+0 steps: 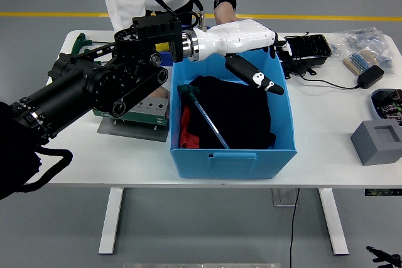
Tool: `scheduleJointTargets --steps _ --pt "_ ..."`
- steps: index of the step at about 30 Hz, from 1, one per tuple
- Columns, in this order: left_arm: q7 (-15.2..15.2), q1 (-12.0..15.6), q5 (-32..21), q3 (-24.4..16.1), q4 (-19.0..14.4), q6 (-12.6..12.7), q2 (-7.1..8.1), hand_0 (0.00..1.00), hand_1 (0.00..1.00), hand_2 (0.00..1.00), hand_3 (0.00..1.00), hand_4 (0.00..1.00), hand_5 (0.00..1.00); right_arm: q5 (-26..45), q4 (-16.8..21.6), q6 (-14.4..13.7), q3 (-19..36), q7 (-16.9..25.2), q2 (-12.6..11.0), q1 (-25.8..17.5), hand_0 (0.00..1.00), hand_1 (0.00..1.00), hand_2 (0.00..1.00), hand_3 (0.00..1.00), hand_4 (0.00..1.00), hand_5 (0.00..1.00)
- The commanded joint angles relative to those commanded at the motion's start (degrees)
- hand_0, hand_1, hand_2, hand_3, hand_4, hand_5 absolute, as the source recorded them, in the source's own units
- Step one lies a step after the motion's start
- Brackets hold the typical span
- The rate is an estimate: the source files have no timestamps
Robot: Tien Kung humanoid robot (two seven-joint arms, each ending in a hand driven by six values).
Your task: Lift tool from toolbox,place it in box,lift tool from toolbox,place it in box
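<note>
The left robot hand (251, 51), white-shelled with black fingers, is held above the far half of the blue plastic box (233, 152), raised clear of what lies inside. Its fingers (254, 76) are seen pointing rightward, loosely spread, with nothing between them. The right robot hand is partly in view at the bottom right corner.

A green-handled tool with a long slim metal shaft (204, 116) is found inside the box, resting on dark black fabric (242, 114). Its long axis runs diagonally: the green handle sits at the far left of the box interior, and the shaft slants toward the near wall and slightly rightward. From the robot hand, this tool lies below, to the left and nearer the robot. A red item (184, 128) is tucked against the box's left inner wall, just beside the shaft.

The remaining tools are placed to the left of the box. A green T-shaped handle (81, 43) is seen at the far left of the white desk (326, 155), partly hidden by the black arm; the toolbox itself cannot be made out with certainty behind that arm. The next pick is therefore judged to call for a sweep of the left arm leftward, away from the box, since only that arm is in reach.

A person's hand (226, 15) is rested at the box's far rim.
</note>
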Motion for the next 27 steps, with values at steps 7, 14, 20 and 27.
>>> scheduleJointTargets --steps 7,14,20,27 --pt "2.89 4.92 7.70 -9.24 -4.67 -1.53 6.44 0.518 0.616 0.692 0.718 0.998 0.864 0.82 -0.16 -0.10 -0.36 0.31 0.21 -0.48 0.628 0.601 0.664 0.540 0.784 0.662" --pt "6.00 12.80 14.54 -20.95 -6.80 -3.51 13.38 0.490 0.588 0.659 0.712 0.998 0.866 1.09 -0.29 -0.24 -0.41 0.48 0.40 -1.01 0.625 0.600 0.664 0.540 0.783 0.661" --pt "8.46 20.15 17.58 -32.98 -6.78 -4.60 16.16 0.481 0.587 0.653 0.709 0.998 0.868 1.09 -0.40 -0.40 -0.17 0.51 0.71 -1.52 0.626 0.601 0.664 0.540 0.783 0.661" --pt "7.47 23.74 21.69 -33.41 -5.43 -2.78 18.70 0.504 0.614 0.682 0.714 0.998 0.862 0.24 -0.40 -0.35 0.19 0.32 1.07 -1.71 0.625 0.602 0.663 0.539 0.783 0.661"
